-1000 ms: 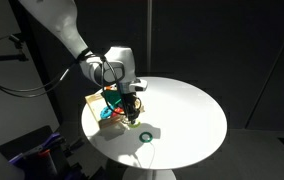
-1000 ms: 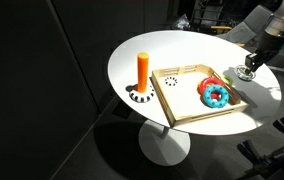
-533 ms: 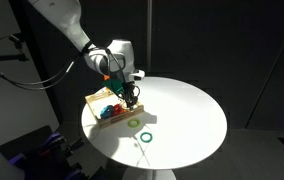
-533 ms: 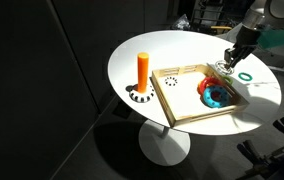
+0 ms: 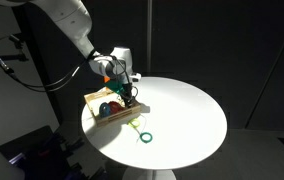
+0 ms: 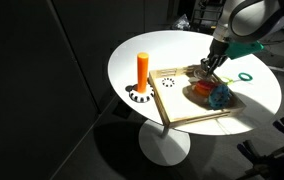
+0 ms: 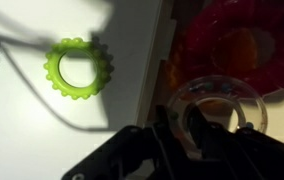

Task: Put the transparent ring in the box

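- While the arm reaches over it, the shallow square box of pale wood (image 6: 182,118) sits on a round white tabletop (image 6: 132,55) that is brightly lit, with a dark room all round it.
- The black two-finger gripper (image 6: 210,68) hangs above the box's interior, close to one of its walls, in both exterior views (image 5: 128,95).
- In the wrist view the claw (image 7: 220,135) is pinching the thin clear transparent ring (image 7: 217,80), which sits between the dark fingers, lifted over the box and not lying in it.
- Under the clear ring, inside the box, lies a red plastic ring (image 7: 232,40); a blue ring (image 6: 220,98) lies beside it in an exterior view.
- Outside the box, just past its wall, a lime-green toothed ring (image 7: 79,68) lies flat on the white surface.
- Farther from the box a dark green ring (image 5: 145,137) lies on the tabletop, apart from the lime one.
- On the opposite side of the box, an upright orange cylinder (image 6: 142,68) stands near its corner.
- Black backdrop panels (image 5: 242,50) close off the room behind the table; hard shadows fall across the white surface.
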You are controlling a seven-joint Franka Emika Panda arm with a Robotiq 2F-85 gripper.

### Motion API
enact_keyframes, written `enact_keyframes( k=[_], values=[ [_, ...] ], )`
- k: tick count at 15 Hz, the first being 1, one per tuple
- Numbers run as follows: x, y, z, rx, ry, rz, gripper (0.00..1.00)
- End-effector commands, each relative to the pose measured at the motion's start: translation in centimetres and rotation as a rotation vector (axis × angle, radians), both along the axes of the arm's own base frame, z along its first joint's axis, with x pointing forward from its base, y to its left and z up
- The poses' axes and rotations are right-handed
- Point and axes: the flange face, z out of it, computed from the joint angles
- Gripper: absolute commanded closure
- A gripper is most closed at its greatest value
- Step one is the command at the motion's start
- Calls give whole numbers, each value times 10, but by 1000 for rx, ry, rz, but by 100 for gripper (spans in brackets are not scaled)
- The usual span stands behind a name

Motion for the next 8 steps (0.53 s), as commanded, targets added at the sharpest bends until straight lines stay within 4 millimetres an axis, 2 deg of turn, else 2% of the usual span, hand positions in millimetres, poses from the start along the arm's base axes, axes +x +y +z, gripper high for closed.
enact_keyframes(
  k=[1, 2, 4, 6, 7, 8],
  values=[
    [13, 9, -11, -6, 41, -2, 46],
    [13, 8, -10, -8, 46, 1, 41],
    [11, 5, -6, -8, 59, 5, 23],
    [10, 0, 4, -9, 73, 3, 8],
    [8, -4, 12, -6, 77, 1, 2],
    [8, -7, 18, -11, 78, -4, 0]
  ],
)
